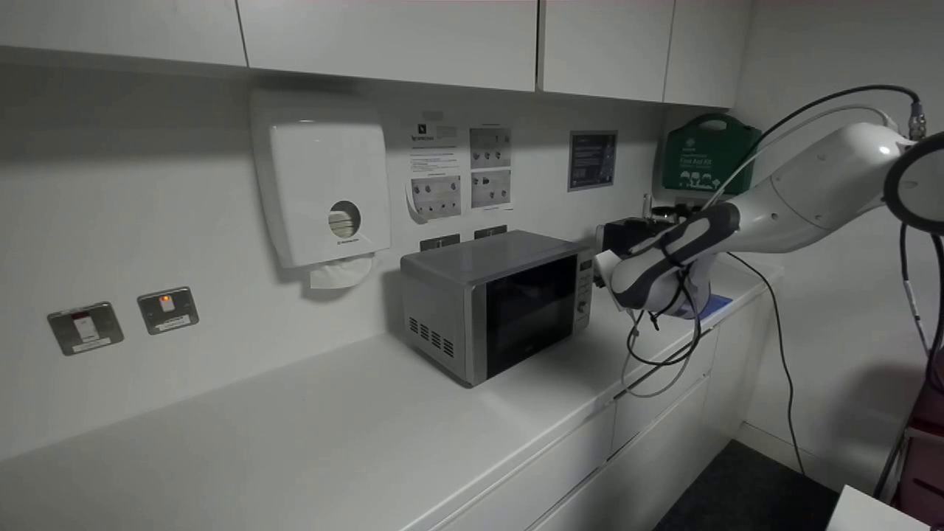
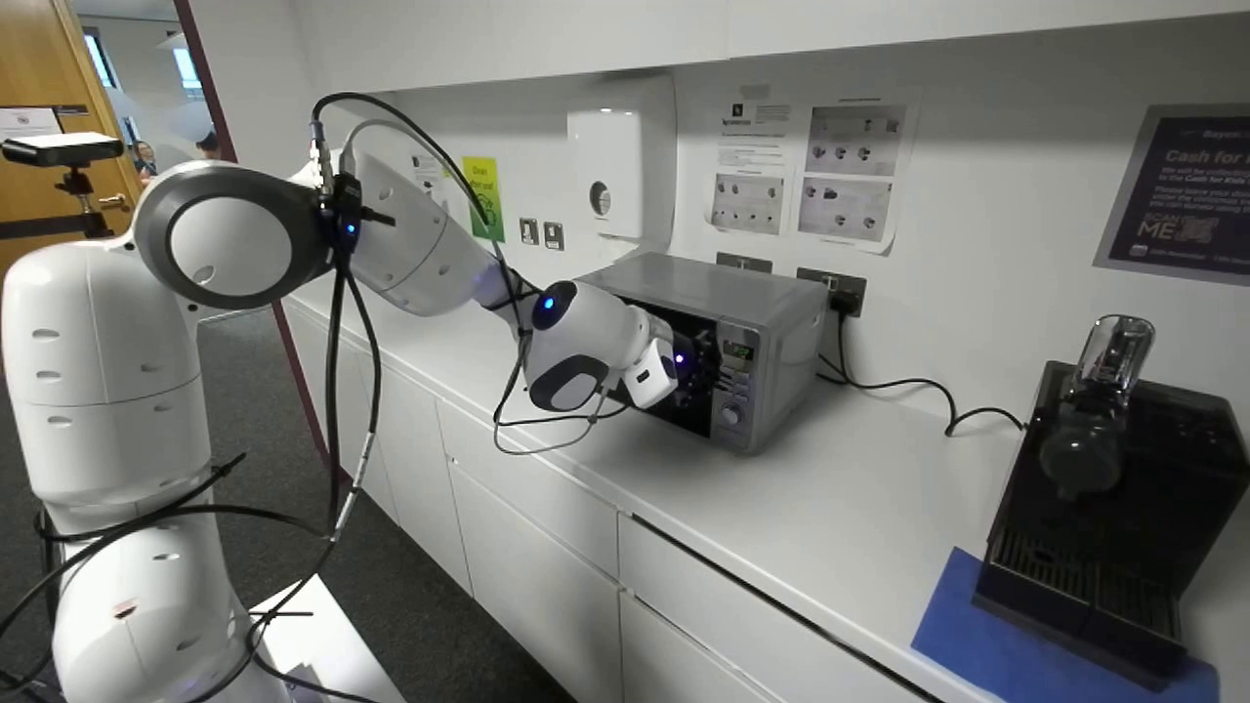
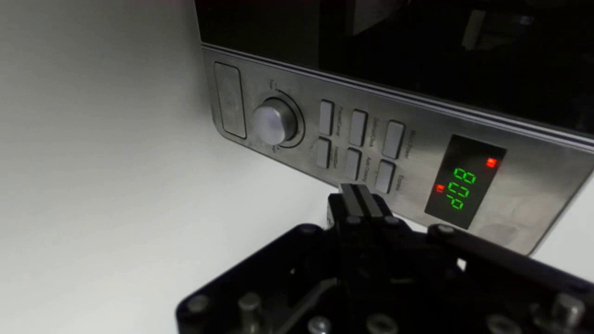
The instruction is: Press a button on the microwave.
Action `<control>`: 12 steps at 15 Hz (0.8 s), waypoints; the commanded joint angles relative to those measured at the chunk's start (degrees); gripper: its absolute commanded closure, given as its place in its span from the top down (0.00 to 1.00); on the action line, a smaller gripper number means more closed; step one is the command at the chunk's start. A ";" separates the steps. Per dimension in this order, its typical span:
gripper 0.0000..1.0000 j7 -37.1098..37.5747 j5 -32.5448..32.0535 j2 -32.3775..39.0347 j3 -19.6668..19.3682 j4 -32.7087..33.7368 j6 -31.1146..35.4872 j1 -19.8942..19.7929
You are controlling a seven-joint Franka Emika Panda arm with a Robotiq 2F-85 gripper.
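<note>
The silver-grey microwave (image 1: 442, 310) stands on the counter against the wall; it also shows in an exterior view (image 2: 713, 278). In the wrist view its control panel (image 3: 297, 76) runs diagonally, with a round knob (image 3: 274, 123), several grey buttons (image 3: 384, 176) and a lit display (image 3: 465, 182) with green digits and red lights. My gripper (image 3: 355, 188) is shut with nothing between its fingertips. The fingertips overlap the panel's edge, near the buttons marked Auto Cooking and Express; I cannot tell whether they touch it. In an exterior view the gripper (image 2: 718, 366) is in front of the microwave's door and panel.
A black coffee machine (image 2: 1104, 527) stands on a blue cloth (image 2: 962, 625) farther along the counter (image 1: 295, 435). A power cable (image 2: 898, 384) runs behind it. A white dispenser (image 1: 328, 169) and overhead cupboards (image 1: 391, 37) are on the wall. Cables hang from the arm (image 1: 804, 192).
</note>
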 commanded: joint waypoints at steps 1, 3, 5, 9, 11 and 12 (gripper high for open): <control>0.00 -1.10 0.52 -0.52 -0.32 2.20 -0.09 -0.04; 0.00 0.49 -1.17 -0.22 -0.20 2.58 0.00 -0.37; 0.00 0.70 -1.44 0.01 0.18 2.54 0.00 -0.55; 0.00 0.89 -2.00 0.89 0.55 2.87 0.00 -0.81; 0.00 0.88 -2.05 1.39 0.51 3.11 0.00 -0.87; 0.00 0.86 -2.02 1.69 0.44 3.29 0.00 -0.90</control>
